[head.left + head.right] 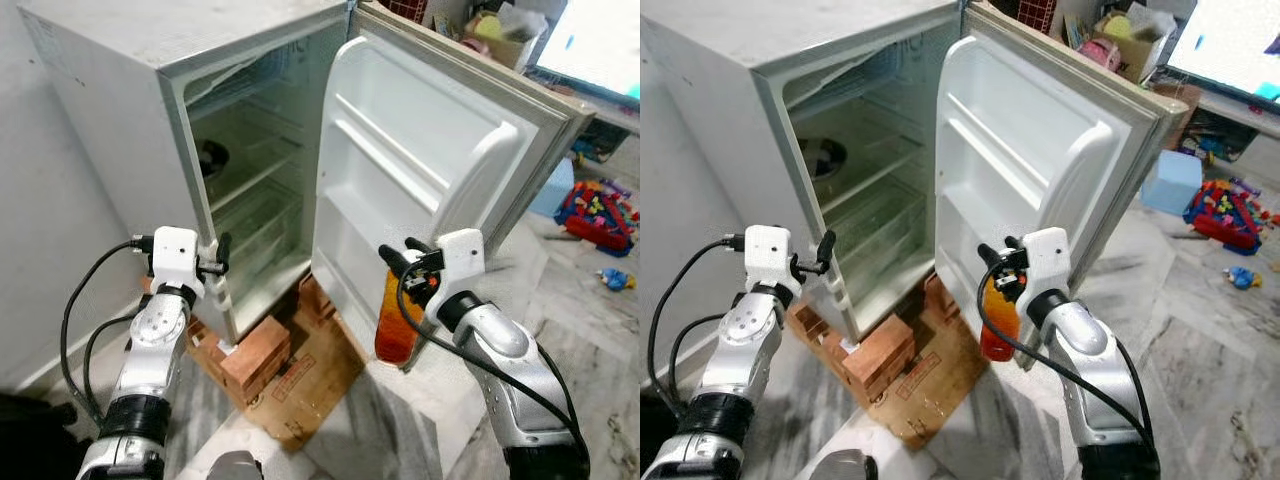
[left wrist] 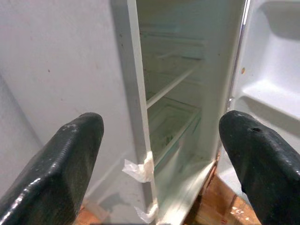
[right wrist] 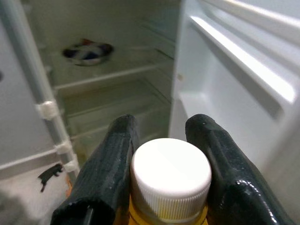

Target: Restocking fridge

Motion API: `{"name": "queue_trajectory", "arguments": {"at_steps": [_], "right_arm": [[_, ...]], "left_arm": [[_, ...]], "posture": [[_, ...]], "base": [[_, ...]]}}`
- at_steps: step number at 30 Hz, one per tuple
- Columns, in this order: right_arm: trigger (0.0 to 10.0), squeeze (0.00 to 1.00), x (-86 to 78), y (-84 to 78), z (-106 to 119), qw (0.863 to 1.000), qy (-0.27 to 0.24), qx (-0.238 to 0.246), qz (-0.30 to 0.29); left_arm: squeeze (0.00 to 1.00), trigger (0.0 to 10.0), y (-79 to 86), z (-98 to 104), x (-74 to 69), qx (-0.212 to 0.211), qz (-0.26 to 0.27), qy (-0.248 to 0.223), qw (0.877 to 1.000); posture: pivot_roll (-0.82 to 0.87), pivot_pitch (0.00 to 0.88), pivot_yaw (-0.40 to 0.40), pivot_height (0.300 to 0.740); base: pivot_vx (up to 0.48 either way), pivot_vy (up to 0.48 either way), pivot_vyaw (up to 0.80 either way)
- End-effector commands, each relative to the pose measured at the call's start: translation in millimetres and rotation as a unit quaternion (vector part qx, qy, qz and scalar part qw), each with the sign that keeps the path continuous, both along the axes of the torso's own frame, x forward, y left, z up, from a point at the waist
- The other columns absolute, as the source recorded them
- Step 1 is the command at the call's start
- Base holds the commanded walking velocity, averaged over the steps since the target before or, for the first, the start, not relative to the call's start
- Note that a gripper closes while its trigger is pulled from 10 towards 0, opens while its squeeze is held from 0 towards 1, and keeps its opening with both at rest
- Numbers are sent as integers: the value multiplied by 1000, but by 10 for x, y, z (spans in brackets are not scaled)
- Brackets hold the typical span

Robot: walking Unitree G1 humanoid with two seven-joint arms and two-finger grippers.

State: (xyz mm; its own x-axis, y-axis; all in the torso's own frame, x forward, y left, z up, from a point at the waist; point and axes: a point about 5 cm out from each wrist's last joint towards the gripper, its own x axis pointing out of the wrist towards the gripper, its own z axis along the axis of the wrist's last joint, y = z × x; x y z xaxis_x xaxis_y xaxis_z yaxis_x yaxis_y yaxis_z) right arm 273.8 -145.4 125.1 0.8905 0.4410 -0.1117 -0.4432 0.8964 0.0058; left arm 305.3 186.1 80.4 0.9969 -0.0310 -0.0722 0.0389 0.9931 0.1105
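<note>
**Item: orange bottle, in hand at the open fridge**

- Tall orange plastic bottle with a ribbed white screw cap [image 3: 170, 180]: hangs upright from the right gripper [image 1: 408, 268], whose two black fingers are clamped on its neck just under the cap. It sits just in front of the lower edge of the white moulded fridge door [image 1: 420, 170], outside the cabinet. Judged fairly heavy if full, with stiff, smooth, probably slippery walls; the ribbed cap and narrow neck give the surest hold (a grip on the body could slide).
- Small white single-door fridge [image 1: 150, 90]: door swung wide, moulded door shelves glossy and bare; inside, pale ribbed shelves and a clear lower drawer, hard and slick.
- Dark round bowl [image 3: 87, 50]: on an upper shelf inside the fridge.
- Left gripper [image 1: 215, 268]: at the fridge's front left edge, fingers spread apart, holding nothing.
- Red-brown bricks on flattened cardboard [image 1: 258, 355]: under the fridge's front corner, rough and matte.
</note>
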Motion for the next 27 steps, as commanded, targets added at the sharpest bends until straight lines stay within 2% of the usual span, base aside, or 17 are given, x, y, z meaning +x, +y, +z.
{"name": "queue_trajectory", "arguments": {"at_steps": [1, 11, 13, 16, 18, 19, 20, 21, 22, 25, 27], "right_arm": [[10000, 0, 50, 49, 86, 1000, -22, 1, 20], [10000, 0, 198, 52, 131, 999, -34, -10, 20], [10000, 0, 214, 37, 122, 999, -34, -16, 14], [10000, 0, 249, -35, 110, 999, -35, -30, -16], [10000, 0, 298, -199, 143, 994, -54, -49, -77], [10000, 0, 298, -199, 143, 994, -54, -49, -77], [10000, 0, 314, -312, 184, 989, -70, -59, -112], [10000, 0, 314, -312, 184, 989, -70, -59, -112], [10000, 0, 322, -417, 220, 984, -84, -70, -144], [10000, 0, 306, -504, 268, 980, -95, -68, -160], [10000, 0, 291, -487, 271, 982, -96, -60, -153]], "left_arm": [[0, 10000, -25, 38, 10, 0, 1, 0, 1000], [0, 10000, -117, 57, 19, -4, -14, 2, 1000], [0, 10000, -131, 56, 15, -7, -12, 4, 1000], [0, 10000, -179, 64, -3, -16, -22, 4, 1000], [0, 10000, -215, 57, -31, -20, -30, 9, 999], [0, 10000, -215, 57, -31, -20, -30, 9, 999], [0, 10000, -219, 53, -42, -19, -31, 11, 999], [0, 10000, -219, 53, -42, -19, -31, 11, 999], [0, 10000, -220, 51, -49, -20, -32, 13, 999], [0, 10000, -220, 50, -52, -21, -34, 14, 999], [0, 10000, -229, 51, -50, -21, -37, 14, 999]], "posture": [[63, 0, -65, 740], [58, 0, -64, 740], [58, 0, -64, 740], [60, 0, -65, 740], [65, 0, -68, 740], [65, 0, -68, 740], [64, 0, -69, 740], [64, 0, -69, 740], [64, 0, -69, 740], [60, 0, -66, 740], [60, 0, -66, 740]], "base": [[375, 0, 0], [405, 0, 0], [0, 0, 0], [0, 0, 0], [0, 0, 0], [0, 0, 0], [0, 0, 0], [0, 0, 0], [0, 0, 0], [0, 0, 0], [0, 0, 0]]}}
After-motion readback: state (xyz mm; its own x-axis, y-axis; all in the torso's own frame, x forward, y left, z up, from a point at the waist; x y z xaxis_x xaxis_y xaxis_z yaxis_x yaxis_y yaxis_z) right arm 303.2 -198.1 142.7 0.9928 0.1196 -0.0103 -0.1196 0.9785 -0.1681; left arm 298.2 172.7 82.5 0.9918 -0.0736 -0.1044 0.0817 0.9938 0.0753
